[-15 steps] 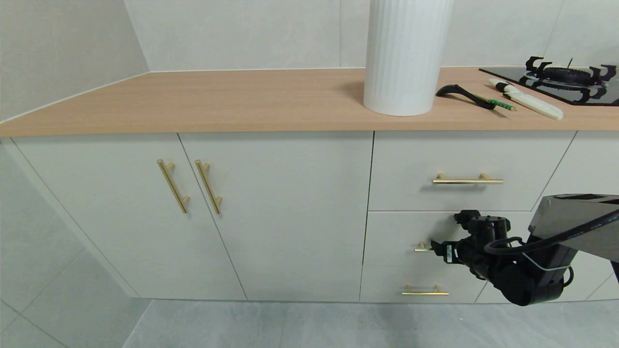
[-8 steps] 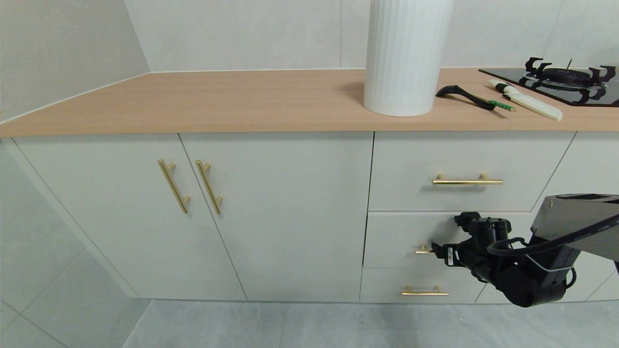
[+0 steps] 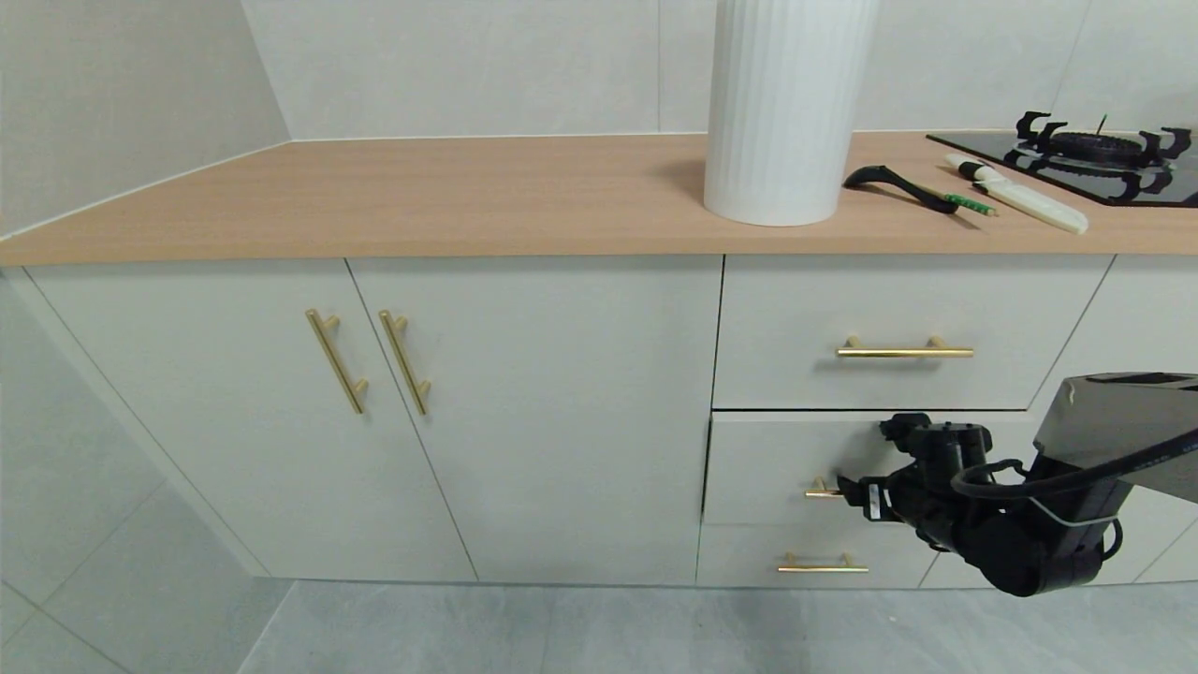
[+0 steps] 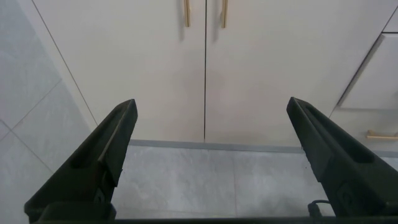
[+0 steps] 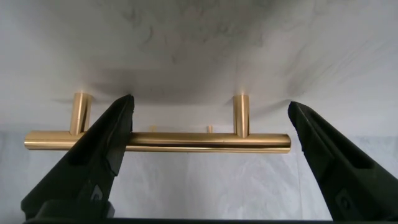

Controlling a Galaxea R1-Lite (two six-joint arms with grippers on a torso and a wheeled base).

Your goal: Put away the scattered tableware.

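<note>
Bright, even indoor light from overhead, with no harsh glare. On the counter point(image 3: 421, 201) a tall white vase point(image 3: 786, 112) throws a soft shadow toward the robot's left, and the ladle point(image 3: 898, 183) lays a thin one beside itself. The top drawer handle point(image 3: 904, 352) drops a faint shadow just beneath. The wide lens bends the scene — cupboard edges lean outward at the sides. Close up, the middle handle point(image 5: 158, 140) carries a pale streak of reflected light, a grey smudge of shadow lies on the drawer front point(image 5: 199, 37) behind it, and the right pincer point(image 5: 209, 106) shows as a dark silhouette.
</note>
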